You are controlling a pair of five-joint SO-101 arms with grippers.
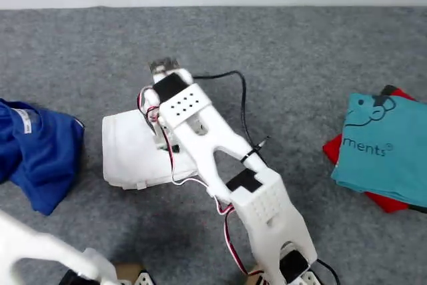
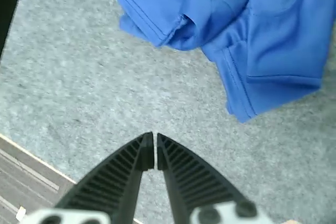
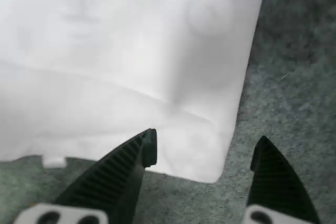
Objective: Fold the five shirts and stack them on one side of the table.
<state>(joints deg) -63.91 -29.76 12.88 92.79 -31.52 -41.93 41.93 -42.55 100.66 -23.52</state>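
right gripper (image 3: 206, 149) jaws spread wide, nothing between them; it hangs over one corner of the white shirt (image 3: 131, 51); one fingertip sits over the shirt's hem, the other over bare grey cloth (image 1: 300, 51) just off the shirt's side edge; can't tell whether the tips touch the fabric

white shirt is folded into a rough rectangle, lying flat left of table centre; right arm (image 1: 220, 158) reaches from the near edge diagonally up to it and covers the shirt's right side in the high view; a black cable (image 1: 241, 108) loops off that arm onto the cloth

left gripper (image 2: 155, 150) fingers closed together, holding nothing; it is over bare cloth near the table edge (image 2: 31, 161), well short of the blue shirt (image 2: 236, 35); left arm (image 1: 40, 248) is raised at the near-left corner

blue shirt is crumpled and unfolded at the far left of the table, collar tag showing, apart from the white shirt

teal shirt (image 1: 383, 148) is folded and lies on top of a red shirt (image 1: 335, 149) at the right edge; red sticks out along the teal one's left and near sides
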